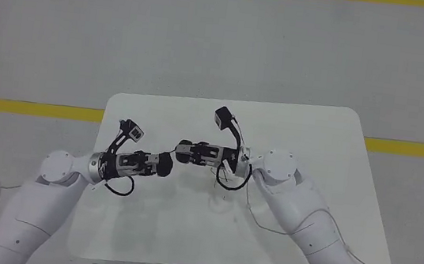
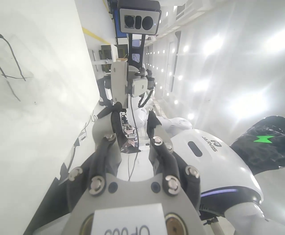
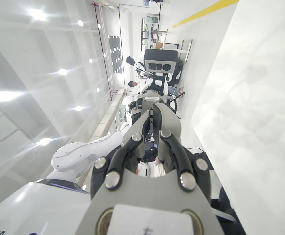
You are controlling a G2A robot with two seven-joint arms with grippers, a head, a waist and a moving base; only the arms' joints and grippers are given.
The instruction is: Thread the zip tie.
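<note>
Your two grippers meet tip to tip above the worktop (image 1: 314, 144), left of its centre. The left gripper (image 1: 166, 164) comes in from the left, and the right gripper (image 1: 182, 151) comes in from the right and sits slightly farther away.

The right fingers (image 3: 157, 120) are drawn narrow, with only a slit between the pads. That looks like a pinch, and what they hold shows as a thin dark strap reaching toward the left gripper. The left fingers (image 2: 153, 124) stand moderately apart with the thin dark strap visible between them.

The zip tie can be picked out in the left wrist view. It is at the point where the tips meet, pinched on the right side.

This looks like the alignment step, just before the tail enters the head.

- **One arm only:** Treat the right wrist as a fixed post and make all corrections with the left. If both arms move, you lose your reference.
- **Alignment:** In the left wrist view the right gripper appears through the gap between the left fingers. Centre it there before you advance.
- **Approach:** Come in slowly along the line of the two grippers, not across it. A sideways nudge will probably bend the strap away.
- **Closing:** Close the left fingers only once the strap lies between the pads, and grip it close to its free end.
- **If it buckles:** Back off a little and line up again; don't push through.
</note>
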